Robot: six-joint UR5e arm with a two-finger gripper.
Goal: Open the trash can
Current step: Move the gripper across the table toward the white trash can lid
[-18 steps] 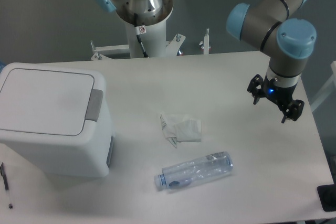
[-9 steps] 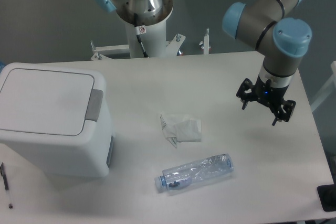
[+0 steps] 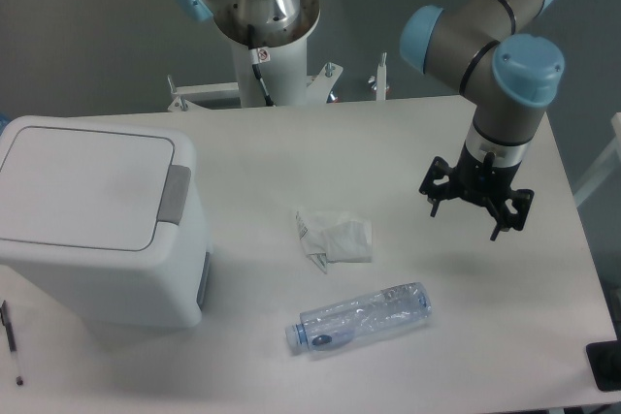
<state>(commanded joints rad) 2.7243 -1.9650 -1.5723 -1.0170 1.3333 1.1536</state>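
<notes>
From the fixed camera, the bin (image 3: 97,225) sits at the table's (image 3: 291,143) left edge: a boxy white plastic body with rounded corners, its flat lid down and a grey latch (image 3: 176,194) on its right rim. Well to its right, the gripper (image 3: 475,208) hangs above the table, black fingers spread, holding nothing. Between them lie a crumpled white wrapper (image 3: 333,237) and a clear, crushed plastic bottle (image 3: 360,317).

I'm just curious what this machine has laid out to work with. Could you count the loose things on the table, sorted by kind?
Trash can: 1
Plastic bottle: 1
Crumpled paper: 1
Pen: 1
Total: 4
</notes>
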